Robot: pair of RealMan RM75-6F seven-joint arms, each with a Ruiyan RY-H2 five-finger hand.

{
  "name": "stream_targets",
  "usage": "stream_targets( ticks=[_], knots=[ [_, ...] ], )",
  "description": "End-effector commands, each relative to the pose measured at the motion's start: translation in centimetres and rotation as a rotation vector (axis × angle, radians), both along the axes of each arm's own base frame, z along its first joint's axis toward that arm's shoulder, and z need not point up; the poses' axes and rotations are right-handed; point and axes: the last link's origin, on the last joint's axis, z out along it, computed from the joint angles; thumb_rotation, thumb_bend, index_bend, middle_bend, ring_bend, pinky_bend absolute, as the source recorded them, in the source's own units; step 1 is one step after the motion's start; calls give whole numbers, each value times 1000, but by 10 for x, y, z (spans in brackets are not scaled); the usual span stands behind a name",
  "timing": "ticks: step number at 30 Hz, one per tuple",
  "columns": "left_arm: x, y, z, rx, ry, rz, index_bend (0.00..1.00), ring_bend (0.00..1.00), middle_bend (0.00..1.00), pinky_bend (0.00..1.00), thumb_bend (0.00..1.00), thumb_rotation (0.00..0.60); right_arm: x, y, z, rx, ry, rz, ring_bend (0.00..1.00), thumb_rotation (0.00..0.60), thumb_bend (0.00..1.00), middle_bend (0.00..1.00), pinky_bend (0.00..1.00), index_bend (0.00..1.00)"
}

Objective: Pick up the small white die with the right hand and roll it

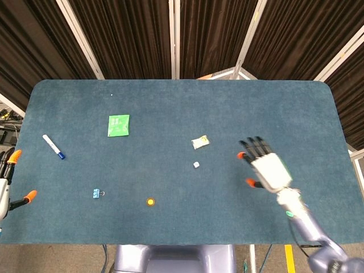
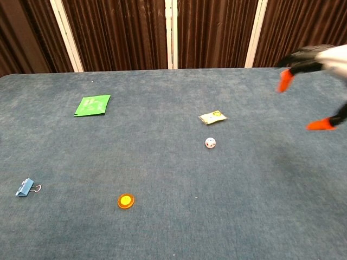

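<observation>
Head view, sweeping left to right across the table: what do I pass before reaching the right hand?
Left hand → marker → binder clip → green packet → orange disc → die, yellow-white packet just behind → right hand.

white die point(image 2: 210, 142) (red dots), teal table point(image 1: 182, 108), green packet point(image 1: 118, 125)

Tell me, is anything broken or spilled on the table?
Nothing stands out. The die, packet, green card, marker, clip and orange disc lie apart and look intact. The right hand hovers open.
</observation>
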Motion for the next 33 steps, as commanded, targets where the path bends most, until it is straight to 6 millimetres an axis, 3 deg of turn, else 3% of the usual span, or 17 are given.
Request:
stream_targets(
  ticks=[1, 6, 15, 33],
  knots=[
    [-2, 1, 1, -1, -3, 5, 0, 0, 0, 0, 0, 600, 22, -12, -23, 49, -15, 7, 0, 600, 31, 147, 0, 392],
    [-7, 4, 1, -9, -15, 20, 0, 0, 0, 0, 0, 600, 48, -25, -61, 110, 19, 2, 0, 600, 33, 147, 0, 377],
    [-13, 8, 6, -4, -39, 38, 0, 0, 0, 0, 0, 600, 72, -40, -101, 141, 51, -21, 0, 600, 73, 163, 0, 415],
    [-16, 12, 5, -11, -45, 58, 0, 0, 0, 0, 0, 600, 75, -56, -129, 140, 101, -76, 0, 600, 173, 164, 0, 437]
  ],
)
